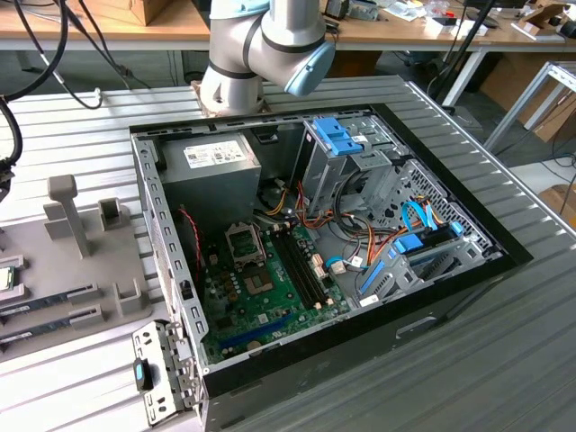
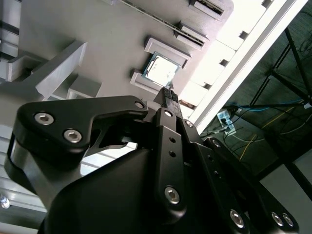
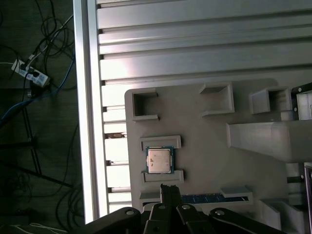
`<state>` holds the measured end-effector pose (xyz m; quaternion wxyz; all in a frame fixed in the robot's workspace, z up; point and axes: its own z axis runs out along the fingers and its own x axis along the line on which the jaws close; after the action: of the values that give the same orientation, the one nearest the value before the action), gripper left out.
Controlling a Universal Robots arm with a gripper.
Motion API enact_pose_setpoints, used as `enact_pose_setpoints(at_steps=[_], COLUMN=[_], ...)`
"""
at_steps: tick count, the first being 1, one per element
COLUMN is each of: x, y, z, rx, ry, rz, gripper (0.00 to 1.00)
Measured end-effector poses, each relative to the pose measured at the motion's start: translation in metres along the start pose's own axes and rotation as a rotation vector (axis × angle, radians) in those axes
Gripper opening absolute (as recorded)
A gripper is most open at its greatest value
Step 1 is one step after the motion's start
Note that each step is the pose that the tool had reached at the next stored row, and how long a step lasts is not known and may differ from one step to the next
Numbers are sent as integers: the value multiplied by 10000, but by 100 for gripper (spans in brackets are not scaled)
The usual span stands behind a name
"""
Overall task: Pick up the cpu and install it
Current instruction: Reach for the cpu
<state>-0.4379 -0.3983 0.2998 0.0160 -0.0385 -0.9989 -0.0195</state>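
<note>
The cpu (image 3: 159, 160) is a silver-topped square chip with a thin green rim. It lies flat between two small grey brackets on the grey fixture plate (image 3: 204, 146). In the second wrist view the cpu (image 2: 161, 68) sits just past my fingertips. My gripper (image 3: 168, 187) hangs above the plate beside the cpu, apart from it. Its black fingers (image 2: 168, 93) are pressed together, shut with nothing between them. In the exterior view the cpu (image 1: 5, 279) peeks in at the far left edge, and the empty socket (image 1: 245, 243) shows on the green motherboard.
An open computer case (image 1: 171, 270) holds the motherboard, a power supply (image 1: 211, 157), drive cages and cables. Memory sticks (image 1: 49, 301) lie in slots on the plate next to the cpu. Tall grey posts (image 1: 67, 211) rise from it. The slatted table's edge (image 3: 83, 112) runs close by.
</note>
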Motion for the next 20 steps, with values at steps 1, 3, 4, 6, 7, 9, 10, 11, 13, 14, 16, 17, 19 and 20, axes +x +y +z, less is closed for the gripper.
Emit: enact_pose_setpoints(at_steps=[1, 3, 4, 6, 7, 9, 10, 11, 13, 14, 16, 17, 19, 20], x=[0, 0, 0, 0, 0, -1, -1, -1, -1, -1, -1, -1, -1, -1], y=[0, 0, 0, 0, 0, -1, -1, -1, -1, -1, -1, -1, -2, -2], z=[2, 12, 12, 16, 18, 26, 26, 28, 31, 32, 34, 35, 41, 47], rx=[0, 0, 0, 0, 0, 0, 0, 0, 0, 0, 0, 0, 0, 0], ry=[0, -1, 0, 0, 0, 0, 0, 0, 0, -1, 0, 0, 0, 0], rz=[0, 0, 0, 0, 1, 1, 0, 0, 0, 0, 0, 1, 0, 0], gripper=[11, 11, 11, 11, 11, 11, 11, 11, 11, 11, 11, 11, 11, 11])
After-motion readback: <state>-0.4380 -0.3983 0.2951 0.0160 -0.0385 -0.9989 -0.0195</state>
